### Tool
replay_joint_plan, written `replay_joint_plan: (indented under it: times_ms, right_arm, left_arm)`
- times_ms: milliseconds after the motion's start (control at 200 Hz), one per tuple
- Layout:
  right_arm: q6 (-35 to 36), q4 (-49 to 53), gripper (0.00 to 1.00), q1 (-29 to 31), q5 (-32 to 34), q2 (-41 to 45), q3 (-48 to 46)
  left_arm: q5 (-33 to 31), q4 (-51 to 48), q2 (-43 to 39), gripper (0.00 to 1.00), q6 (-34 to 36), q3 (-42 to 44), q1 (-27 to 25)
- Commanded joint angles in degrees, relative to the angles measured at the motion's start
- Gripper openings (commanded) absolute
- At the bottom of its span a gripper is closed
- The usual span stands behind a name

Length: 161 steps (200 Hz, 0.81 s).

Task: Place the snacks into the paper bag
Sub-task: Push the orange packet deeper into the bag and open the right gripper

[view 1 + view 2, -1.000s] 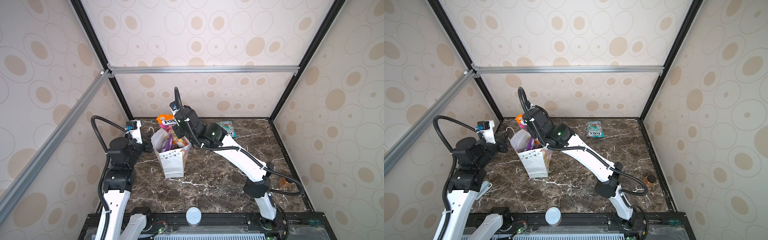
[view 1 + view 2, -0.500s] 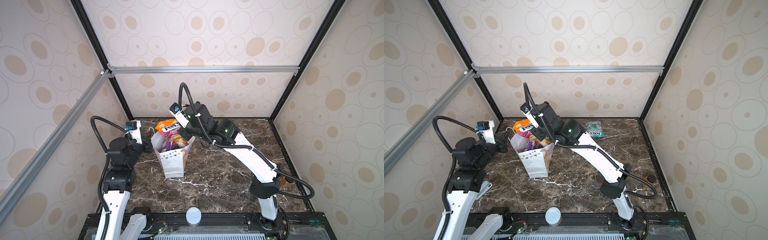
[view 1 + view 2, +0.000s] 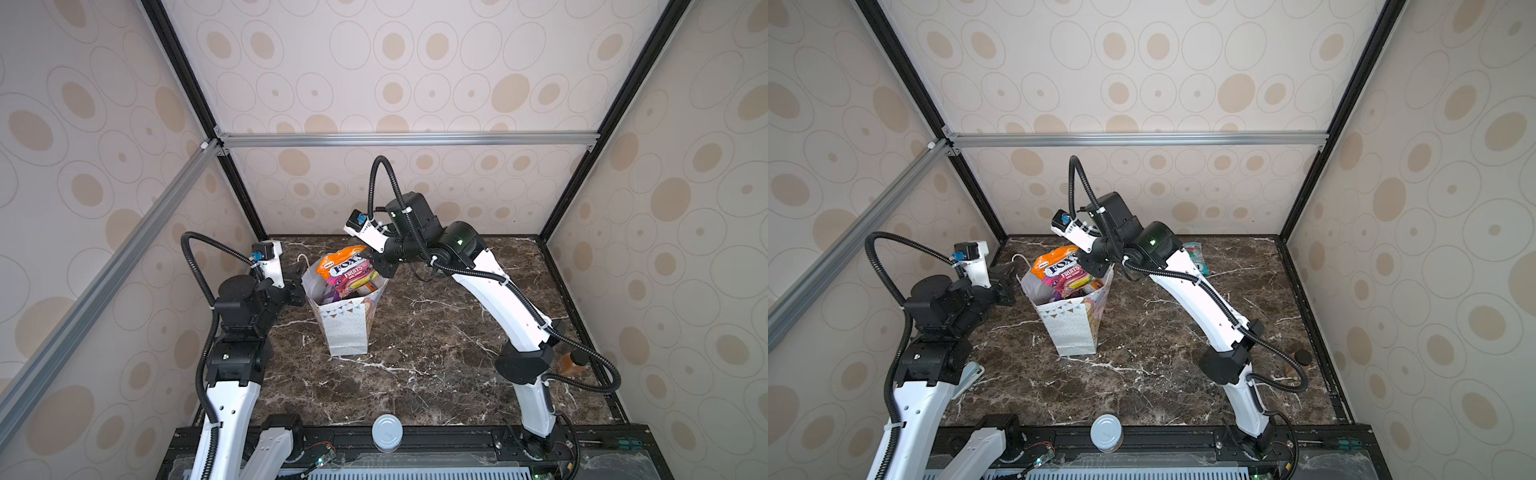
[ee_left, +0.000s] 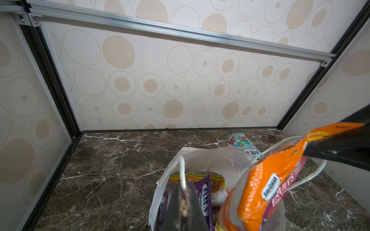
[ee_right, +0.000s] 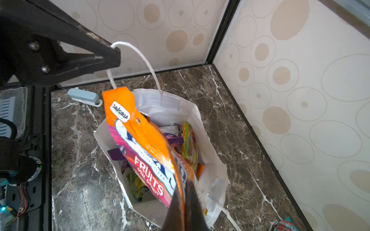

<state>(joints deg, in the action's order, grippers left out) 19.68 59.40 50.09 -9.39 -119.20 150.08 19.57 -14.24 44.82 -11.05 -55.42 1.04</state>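
The white paper bag stands open left of the table's middle. My left gripper is shut on its cord handle and holds that side up. My right gripper is shut on one edge of an orange FOX'S snack packet, which hangs tilted over the bag's mouth. Several snack packets lie inside, among them a purple one and a yellow-green one. A teal packet lies on the table near the back wall.
A light blue stapler lies at the table's left edge beside my left arm. A white round cap sits on the front rail and a small amber-brown object at the right edge. Patterned walls close three sides.
My right gripper has turned and lowered the orange packet a little over the bag's mouth. My left gripper has stayed on the handle.
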Motion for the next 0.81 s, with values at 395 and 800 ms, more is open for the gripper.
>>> replay_joint_plan:
  times_ms: [395,800]
  right_arm:
    - [6.2,-1.7,0.0,-2.8,-21.2,-2.6,-1.3]
    - [4.4,-6.8,0.0,-5.2,-23.2,-6.3,-2.3]
  left_arm:
    - [-0.2,3.5,-0.9,0.0,1.4,-1.4,0.4]
    - [-0.1,3.5,-1.0,0.0,1.5,-1.4,0.4]
